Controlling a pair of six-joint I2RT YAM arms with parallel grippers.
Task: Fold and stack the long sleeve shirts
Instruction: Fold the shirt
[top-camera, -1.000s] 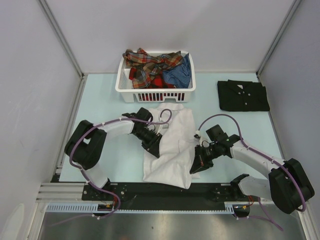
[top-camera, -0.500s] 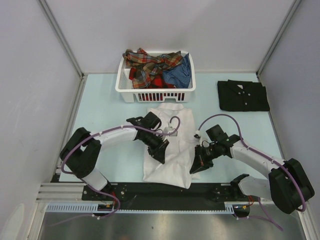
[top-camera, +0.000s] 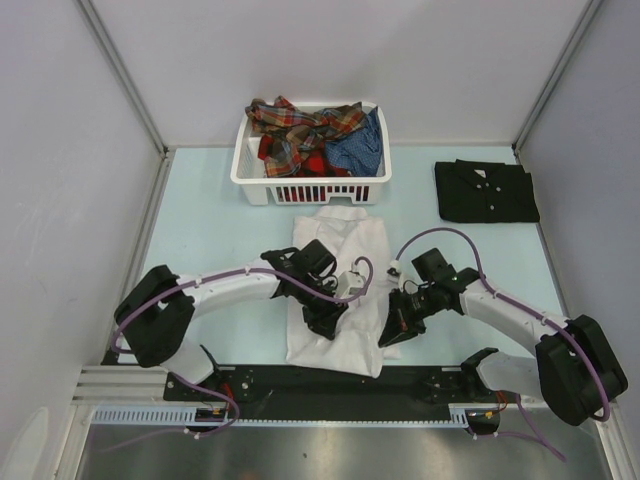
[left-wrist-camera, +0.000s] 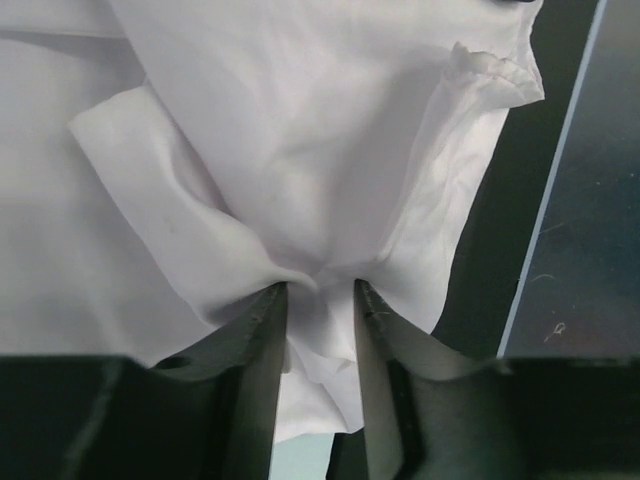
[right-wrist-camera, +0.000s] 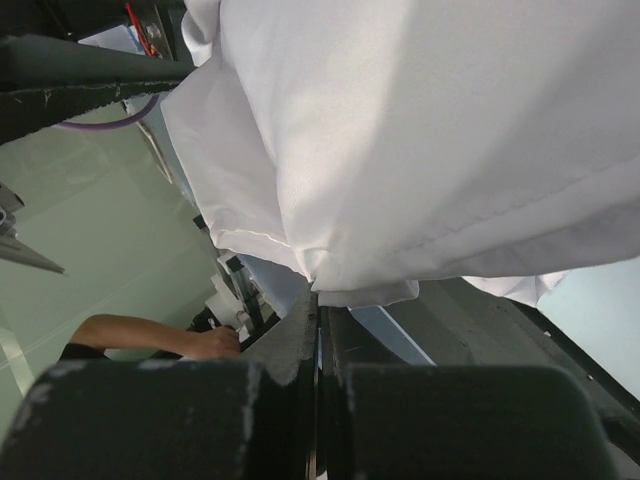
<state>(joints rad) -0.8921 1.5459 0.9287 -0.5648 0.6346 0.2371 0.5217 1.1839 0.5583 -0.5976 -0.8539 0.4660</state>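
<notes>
A white long sleeve shirt (top-camera: 345, 262) lies collar-up in the middle of the table, partly folded in on itself. My left gripper (top-camera: 329, 321) rests on its lower middle. In the left wrist view its jaws (left-wrist-camera: 320, 290) stand a little apart, with bunched white cloth (left-wrist-camera: 300, 180) loosely between them. My right gripper (top-camera: 391, 334) is at the shirt's lower right edge, shut on the hem (right-wrist-camera: 360, 285), and the cloth drapes over it. A black shirt (top-camera: 486, 191) lies folded at the back right. Plaid shirts (top-camera: 300, 130) and a blue one (top-camera: 362, 148) fill the basket.
The white slatted basket (top-camera: 310, 188) stands at the back centre, just beyond the white shirt's collar. The black base rail (top-camera: 320, 385) runs along the near edge under the shirt's hem. Grey walls close in the left, right and back sides.
My left arm has swept right and toward the near edge across the white shirt. Its jaws widened. The right arm has hardly moved.
</notes>
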